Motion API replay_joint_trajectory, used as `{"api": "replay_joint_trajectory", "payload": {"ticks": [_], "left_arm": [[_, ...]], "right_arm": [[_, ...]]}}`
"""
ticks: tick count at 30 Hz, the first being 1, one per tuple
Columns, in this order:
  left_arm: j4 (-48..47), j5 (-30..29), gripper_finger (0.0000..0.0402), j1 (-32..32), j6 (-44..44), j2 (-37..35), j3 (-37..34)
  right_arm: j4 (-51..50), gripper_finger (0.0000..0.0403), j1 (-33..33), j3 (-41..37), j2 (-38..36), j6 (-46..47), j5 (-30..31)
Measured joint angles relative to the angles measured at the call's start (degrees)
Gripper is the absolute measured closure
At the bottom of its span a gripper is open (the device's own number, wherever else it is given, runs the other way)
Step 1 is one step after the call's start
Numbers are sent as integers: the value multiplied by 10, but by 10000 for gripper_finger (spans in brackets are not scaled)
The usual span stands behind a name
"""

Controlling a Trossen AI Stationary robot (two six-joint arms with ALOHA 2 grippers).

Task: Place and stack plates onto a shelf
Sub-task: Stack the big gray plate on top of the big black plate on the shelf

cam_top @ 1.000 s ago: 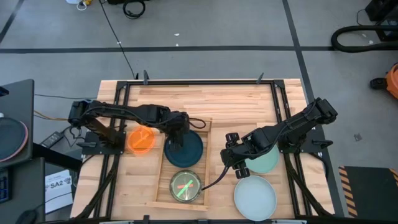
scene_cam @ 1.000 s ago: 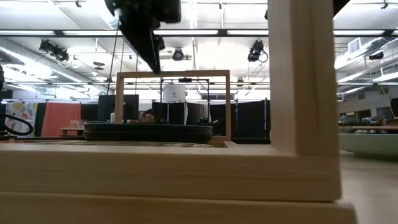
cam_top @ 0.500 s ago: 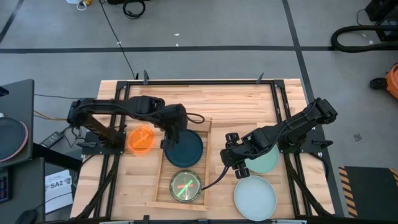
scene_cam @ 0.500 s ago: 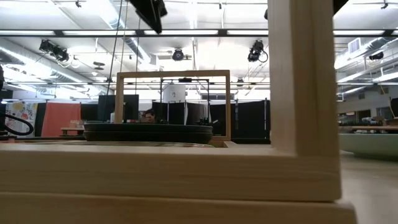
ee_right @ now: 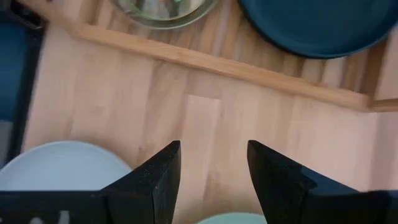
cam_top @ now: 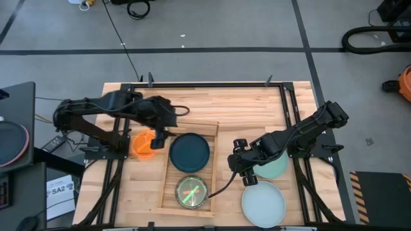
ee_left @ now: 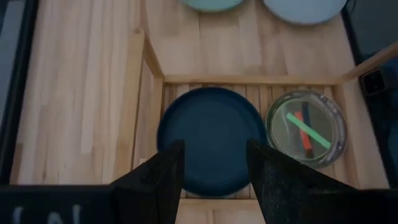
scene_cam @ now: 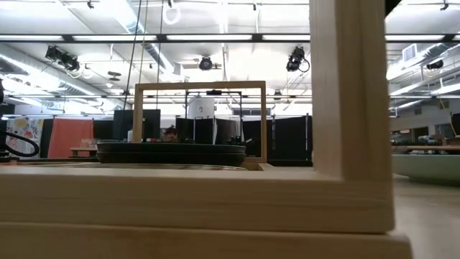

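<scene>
Dark teal plate (cam_top: 189,153) sat on shelf (cam_top: 212,168); left tool (cam_top: 157,136) released, empty, at its nine o'clock; orange plate (cam_top: 144,144) probably next

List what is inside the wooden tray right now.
The tray holds a dark teal plate at its far end and a clear green-tinted small plate at its near end, showing green and red streaks. Whether other plates lie beneath either cannot be told.

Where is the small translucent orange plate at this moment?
In the high view, the small translucent orange plate lies on the tabletop just left of the light-wood slatted tray, beside the dark teal plate and partly under the left gripper.
</scene>
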Motion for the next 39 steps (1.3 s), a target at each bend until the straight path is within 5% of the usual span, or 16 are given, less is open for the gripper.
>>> {"api": "replay_joint_trajectory", "payload": {"ticks": [5,19,26,39], "left_arm": [[12,-8,225,-25,-31,-81,-46],[234,-47,225,-141,-133,-328,-344],[289,-48,225,-144,-134,-357,-416],[314,-47,225,-144,-147,-356,-436]], "right_arm": [[3,212,19,-2,0,36,-18],[184,212,69,-160,0,142,-119],[220,212,69,-225,0,144,-143],[270,212,69,-297,0,144,-169]]}}
